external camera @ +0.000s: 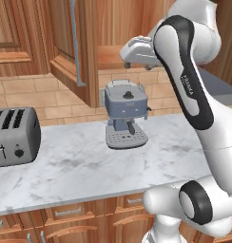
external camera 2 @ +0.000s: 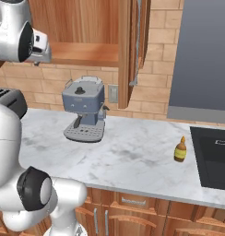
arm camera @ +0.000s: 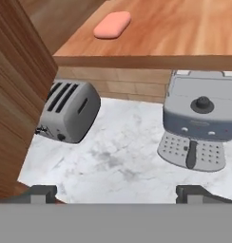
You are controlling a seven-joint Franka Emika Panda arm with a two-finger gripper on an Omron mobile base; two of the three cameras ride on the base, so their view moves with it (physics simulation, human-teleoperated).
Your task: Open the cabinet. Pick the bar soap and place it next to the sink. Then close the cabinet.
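While jaws wide apart, gripper (arm camera: 116, 192) raised before cabinet (arm camera: 151, 42) shelf, bar soap (arm camera: 112, 24) beyond.

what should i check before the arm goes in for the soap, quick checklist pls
1. Cabinet doors swung open, shelf exposed: ok.
2. Bar soap in sight on the cabinet shelf, lying flat, nothing touching it: ok.
3. Gripper empty, fingertips wide apart at the bottom of the hand view: ok.
4. Path to the soap: shelf front edge lies between hand and soap, open door close on one side of the hand view; clearance cannot tell.
5. Coffee machine directly below the shelf; stay above it: ok for now.
6. Drop spot beside the sink: small amber bottle stands there, bare marble around it: ok.
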